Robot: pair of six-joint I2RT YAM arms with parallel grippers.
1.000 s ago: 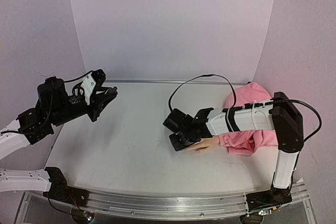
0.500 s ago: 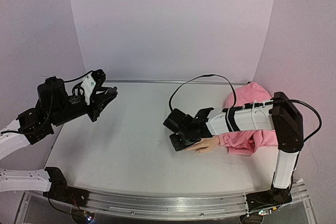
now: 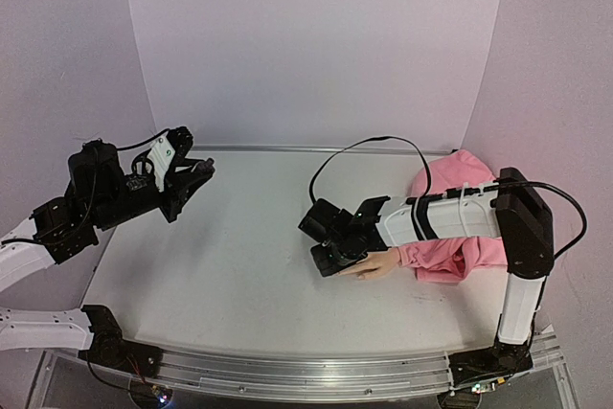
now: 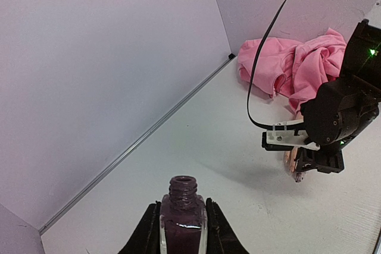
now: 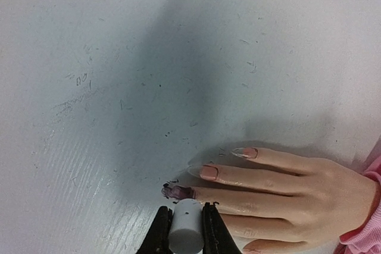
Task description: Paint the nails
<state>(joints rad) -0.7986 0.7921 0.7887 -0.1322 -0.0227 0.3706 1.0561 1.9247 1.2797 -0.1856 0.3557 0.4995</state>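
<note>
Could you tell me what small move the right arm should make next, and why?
Probably slide the right gripper, shut on the cap, slightly toward the neighbouring pale nail. The dark nail beside the cap already looks painted, while two nails beyond it are bare. The brush is hidden, so I cannot tell whether it needs the left gripper's open bottle first.

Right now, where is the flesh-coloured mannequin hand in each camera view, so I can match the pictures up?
Top external: the flesh-coloured mannequin hand lies right of centre, fingers pointing left.
Left wrist: only a sliver shows, right of centre, mostly hidden by the right arm.
Right wrist: it fills the lower right, fingers pointing left.
Shared landmark: the pink fabric sleeve behind it.
</note>
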